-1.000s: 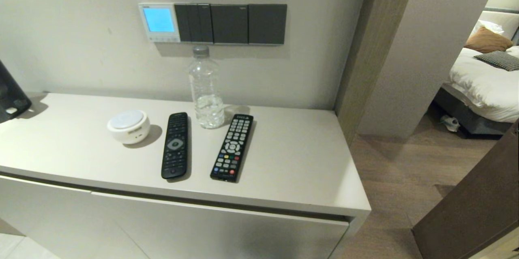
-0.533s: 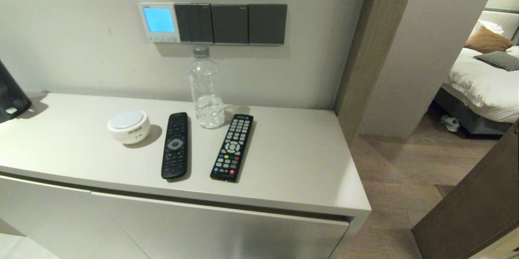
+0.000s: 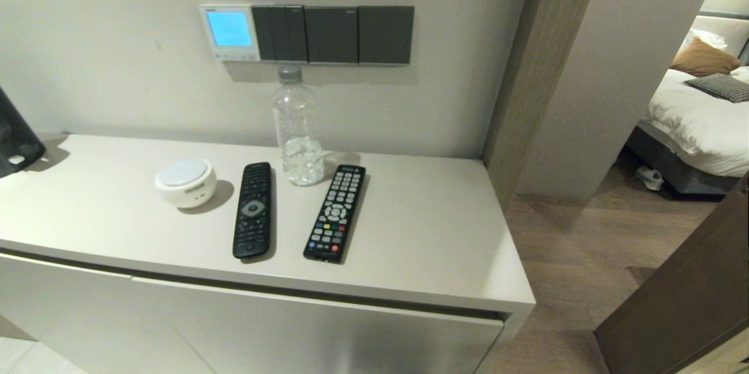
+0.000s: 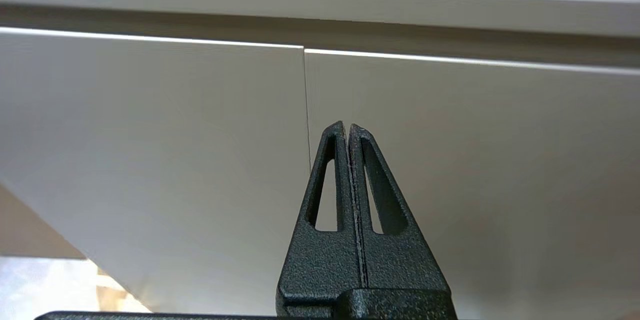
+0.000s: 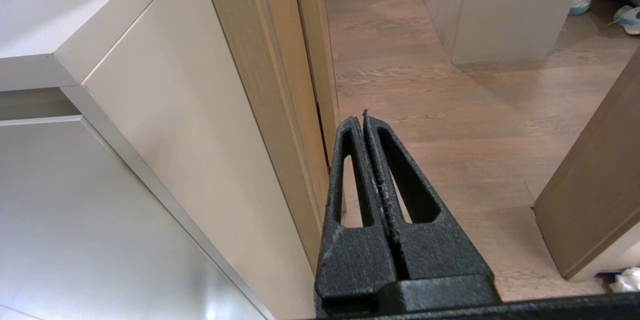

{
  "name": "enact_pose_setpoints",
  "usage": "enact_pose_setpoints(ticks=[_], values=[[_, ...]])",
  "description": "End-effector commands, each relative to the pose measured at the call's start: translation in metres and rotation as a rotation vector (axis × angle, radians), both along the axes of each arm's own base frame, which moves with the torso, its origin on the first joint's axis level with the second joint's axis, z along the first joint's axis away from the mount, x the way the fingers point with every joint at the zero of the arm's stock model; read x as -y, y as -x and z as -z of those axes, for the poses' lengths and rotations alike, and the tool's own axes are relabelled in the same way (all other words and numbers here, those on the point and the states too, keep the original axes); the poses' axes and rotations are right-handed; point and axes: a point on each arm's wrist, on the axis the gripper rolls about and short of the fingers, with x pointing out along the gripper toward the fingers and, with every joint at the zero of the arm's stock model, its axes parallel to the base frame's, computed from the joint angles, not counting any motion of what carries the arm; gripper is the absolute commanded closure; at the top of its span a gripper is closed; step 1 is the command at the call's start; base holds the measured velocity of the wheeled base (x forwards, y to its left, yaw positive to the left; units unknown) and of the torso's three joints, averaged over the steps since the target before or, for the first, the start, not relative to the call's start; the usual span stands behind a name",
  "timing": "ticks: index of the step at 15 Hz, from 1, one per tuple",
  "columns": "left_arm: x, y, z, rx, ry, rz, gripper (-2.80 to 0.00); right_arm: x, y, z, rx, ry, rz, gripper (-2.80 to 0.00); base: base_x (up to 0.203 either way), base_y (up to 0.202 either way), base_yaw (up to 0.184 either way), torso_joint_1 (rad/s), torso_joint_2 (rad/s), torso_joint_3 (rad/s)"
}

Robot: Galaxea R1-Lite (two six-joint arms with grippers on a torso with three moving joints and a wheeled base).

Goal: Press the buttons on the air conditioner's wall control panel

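Observation:
The air conditioner's wall control panel [image 3: 230, 32] is a small white square on the wall, its screen lit blue. Its buttons [image 3: 235, 57] are a row of tiny pale keys along its lower edge. Neither arm shows in the head view. My left gripper [image 4: 347, 125] is shut and empty, low in front of the cabinet doors [image 4: 200, 149], below the countertop. My right gripper [image 5: 361, 117] is shut and empty, low beside the cabinet's right end, above the wooden floor [image 5: 450, 109].
Three dark grey switch plates [image 3: 333, 34] sit right of the panel. On the countertop [image 3: 421, 233] stand a clear water bottle [image 3: 296, 128] below the switches, two black remotes [image 3: 253, 209] [image 3: 335, 213], and a round white device [image 3: 185, 182]. A doorway opens on the right.

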Motion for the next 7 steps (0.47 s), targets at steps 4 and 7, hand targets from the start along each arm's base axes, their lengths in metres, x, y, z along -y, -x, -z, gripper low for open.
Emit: enact_pose_setpoints(ticks=[4,7], values=[[0.0000,-0.0001,0.0006,-0.004,0.003,-0.001,0.00,0.0000,-0.0002,0.0004,-0.003,0.000,0.000,0.00,0.000,0.000,0.000,0.000,0.00,0.000],[0.0000,-0.0001,0.0006,-0.004,0.003,-0.001,0.00,0.0000,-0.0002,0.0004,-0.003,0.000,0.000,0.00,0.000,0.000,0.000,0.000,0.00,0.000]])
